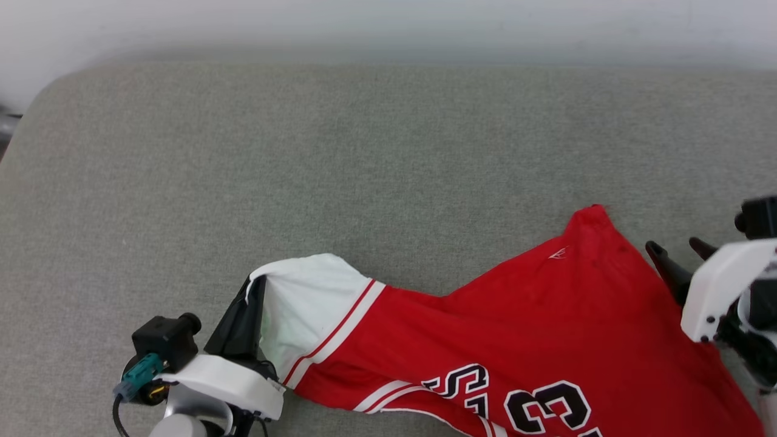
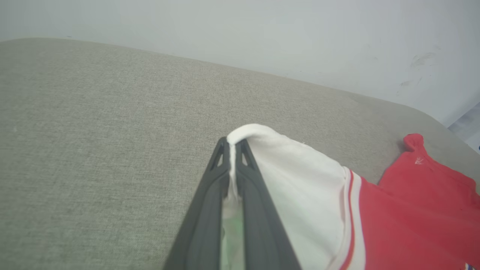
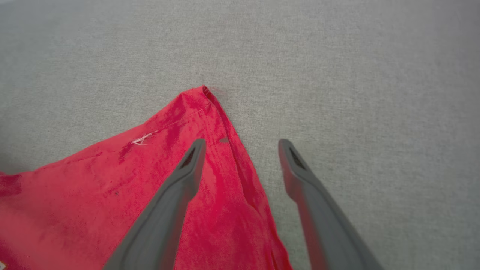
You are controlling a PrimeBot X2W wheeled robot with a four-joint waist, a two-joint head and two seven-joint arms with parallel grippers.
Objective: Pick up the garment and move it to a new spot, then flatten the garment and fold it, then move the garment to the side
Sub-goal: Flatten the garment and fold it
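Nearest, at the bottom edge of the head view: black white-outlined lettering [image 1: 546, 406] on the garment [image 1: 546, 328], cut off by the frame, with red-and-white striped trim just left of it.

At the near left: left end effector [image 1: 249, 282], pinched tight on a fold of the white sleeve [image 1: 303, 303]. Seen from the left wrist [image 2: 233, 142]: white cloth [image 2: 300, 180] squeezed between the two dark fingers and peeking out above the tips, sleeve edge lifted a little off the grey fabric worktop [image 1: 364, 152].

Further right: red body spread across the worktop, loosely wrinkled, narrowing toward a pointed corner [image 1: 592, 212].

At the right edge: right end effector [image 1: 674, 246], spread wide, holding nothing. Seen from the right wrist [image 3: 243, 142]: one finger over the red cloth [image 3: 112, 187], the other over bare worktop, the garment's side edge between them; contact with the cloth impossible to tell. Red corner [image 3: 202, 90] just beyond the tips.

Beyond that: bare grey worktop with rounded far corners, then a pale wall [image 1: 388, 24].
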